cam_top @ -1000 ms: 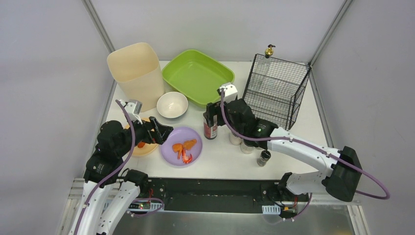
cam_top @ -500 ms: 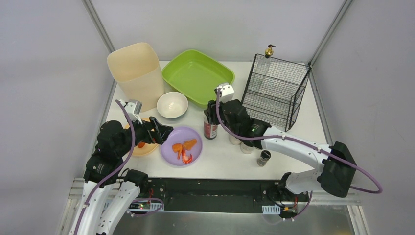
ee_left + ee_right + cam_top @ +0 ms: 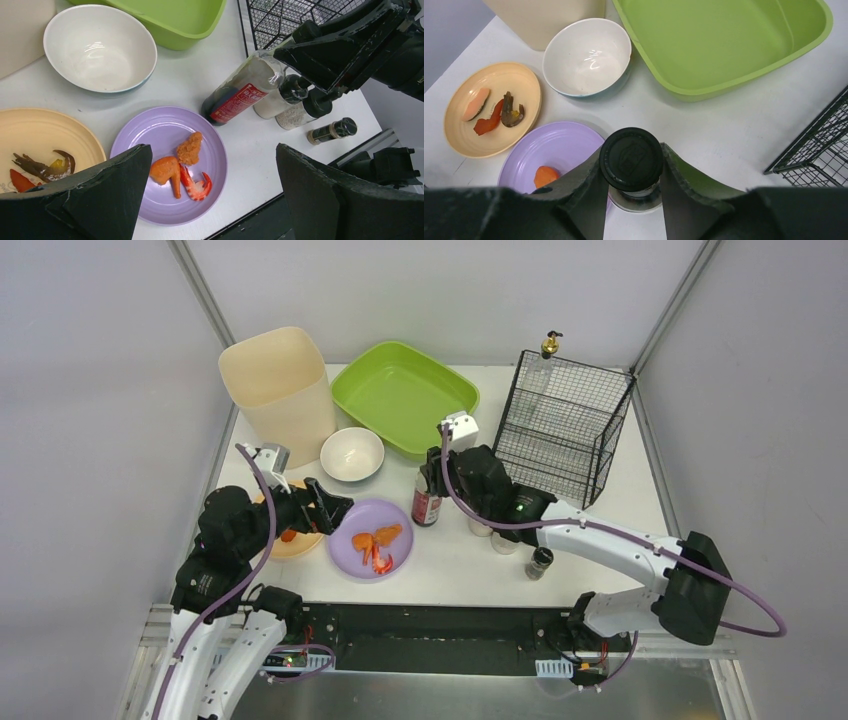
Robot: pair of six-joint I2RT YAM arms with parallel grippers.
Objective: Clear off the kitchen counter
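Glass sauce bottle (image 3: 235,100), dark, red-labelled, black-capped, leans centre-frame because my right tool (image 3: 631,167) pinches its neck to clear the white desk (image 3: 724,130); my left tool (image 3: 212,165) hangs spread.

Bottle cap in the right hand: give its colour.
Black cap; the right wrist view shows it best.

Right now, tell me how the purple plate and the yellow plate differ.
Place: the yellow plate lies left of the purple plate. Load: the purple plate bears a fried nugget, an orange piece and a red shrimp; the yellow plate bears an orange slice, a red strip and a dark scrap. Both are round and lie flat on the kitchen counter.
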